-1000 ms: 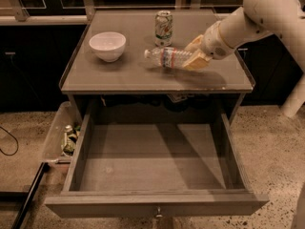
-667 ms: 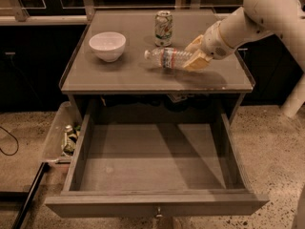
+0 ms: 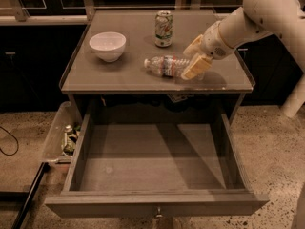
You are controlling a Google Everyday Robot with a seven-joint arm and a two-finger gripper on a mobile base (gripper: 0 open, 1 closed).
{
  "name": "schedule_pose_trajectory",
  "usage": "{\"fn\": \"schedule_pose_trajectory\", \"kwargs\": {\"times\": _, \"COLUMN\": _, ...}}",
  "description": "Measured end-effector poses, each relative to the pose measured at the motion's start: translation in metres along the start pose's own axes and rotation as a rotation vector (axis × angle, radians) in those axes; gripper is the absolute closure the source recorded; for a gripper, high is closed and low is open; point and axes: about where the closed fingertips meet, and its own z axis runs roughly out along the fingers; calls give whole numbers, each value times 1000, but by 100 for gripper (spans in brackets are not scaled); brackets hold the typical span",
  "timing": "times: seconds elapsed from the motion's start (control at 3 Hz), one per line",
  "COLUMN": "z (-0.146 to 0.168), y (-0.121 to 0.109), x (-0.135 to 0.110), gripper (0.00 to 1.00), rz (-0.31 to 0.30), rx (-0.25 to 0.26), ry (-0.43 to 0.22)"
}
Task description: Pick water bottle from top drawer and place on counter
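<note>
The water bottle (image 3: 166, 66) lies on its side on the counter (image 3: 119, 73), cap to the left, in front of the soda can. My gripper (image 3: 188, 62) reaches in from the right, and its cream fingers (image 3: 195, 67) open around the bottle's bottom end, one on the far side and one on the near side. The bottle rests on the countertop. The top drawer (image 3: 152, 163) is pulled fully out below the counter and holds nothing; its front panel with a small knob (image 3: 157, 213) is nearest the camera.
A white bowl (image 3: 107, 45) stands at the left of the counter and a green-and-white soda can (image 3: 163, 28) at the back middle. A clear plastic bin (image 3: 59, 137) with cans sits left of the drawer. The white arm (image 3: 267, 13) spans the upper right.
</note>
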Motion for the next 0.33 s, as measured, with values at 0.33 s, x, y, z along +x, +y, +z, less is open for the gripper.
{"fn": "schedule_pose_trajectory", "kwargs": {"times": 0.33, "z": 0, "y": 0, "x": 0, "gripper": 0, "rz": 0, "rx": 0, "ry": 0}}
